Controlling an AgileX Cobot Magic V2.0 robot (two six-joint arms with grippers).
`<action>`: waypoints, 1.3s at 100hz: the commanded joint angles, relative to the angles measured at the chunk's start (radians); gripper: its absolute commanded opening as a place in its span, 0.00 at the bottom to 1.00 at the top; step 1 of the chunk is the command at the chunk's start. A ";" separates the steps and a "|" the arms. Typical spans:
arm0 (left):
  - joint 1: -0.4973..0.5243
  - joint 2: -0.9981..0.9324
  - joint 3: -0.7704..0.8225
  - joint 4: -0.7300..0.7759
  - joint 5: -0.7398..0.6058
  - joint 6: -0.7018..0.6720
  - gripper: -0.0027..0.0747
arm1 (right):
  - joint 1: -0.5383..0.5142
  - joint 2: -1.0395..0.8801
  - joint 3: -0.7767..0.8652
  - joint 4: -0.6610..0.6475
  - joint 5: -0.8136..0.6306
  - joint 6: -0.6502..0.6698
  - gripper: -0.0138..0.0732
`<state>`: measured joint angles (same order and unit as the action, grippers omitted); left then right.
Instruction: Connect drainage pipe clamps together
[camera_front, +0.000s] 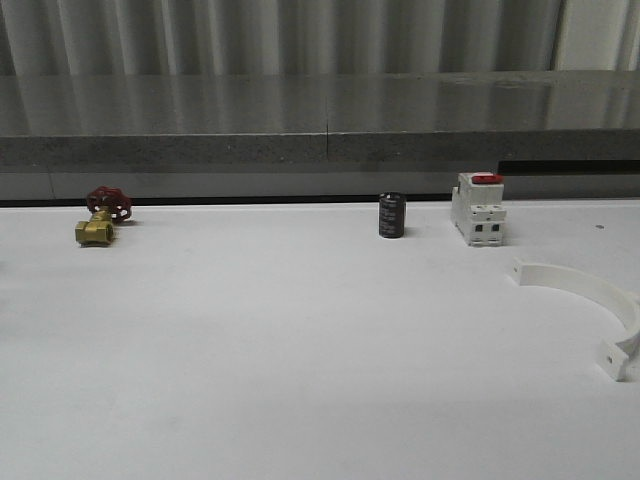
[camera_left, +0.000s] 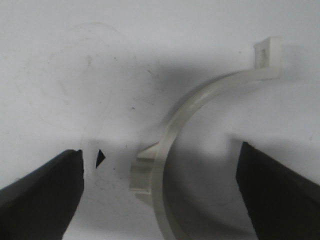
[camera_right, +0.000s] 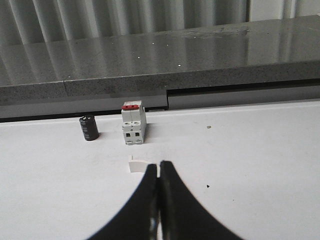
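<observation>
One white half-ring drainage pipe clamp (camera_front: 590, 300) lies flat on the white table (camera_front: 300, 350) at the right, a flanged tab at each end. Past my right gripper (camera_right: 159, 166), which is shut with nothing held, one tab of that clamp (camera_right: 137, 165) peeks out beside the black fingertips; the fingers hide the remainder of it. A second half-ring clamp (camera_left: 175, 125) lies on the table under my left gripper (camera_left: 160, 200). That gripper is open, its black fingers (camera_left: 40, 195) standing wide apart on either side of the clamp's band and not touching it.
Along the table's back edge stand a brass valve with a red handwheel (camera_front: 100, 218), a small black cylinder (camera_front: 392, 215) and a white boxy switch with a red top (camera_front: 478, 208). A grey ledge (camera_front: 320, 140) runs behind them.
</observation>
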<state>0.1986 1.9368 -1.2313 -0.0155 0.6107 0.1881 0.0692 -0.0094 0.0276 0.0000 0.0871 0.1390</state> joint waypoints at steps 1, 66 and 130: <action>0.000 -0.038 -0.028 -0.010 -0.027 0.003 0.82 | 0.000 -0.020 -0.017 0.000 -0.082 -0.010 0.08; 0.000 -0.036 -0.028 -0.025 -0.003 0.003 0.82 | 0.000 -0.020 -0.017 0.000 -0.082 -0.010 0.08; 0.000 -0.007 -0.028 -0.028 0.008 0.003 0.43 | 0.000 -0.020 -0.017 0.000 -0.082 -0.010 0.08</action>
<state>0.1986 1.9741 -1.2321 -0.0344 0.6334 0.1906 0.0692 -0.0094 0.0276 0.0000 0.0871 0.1390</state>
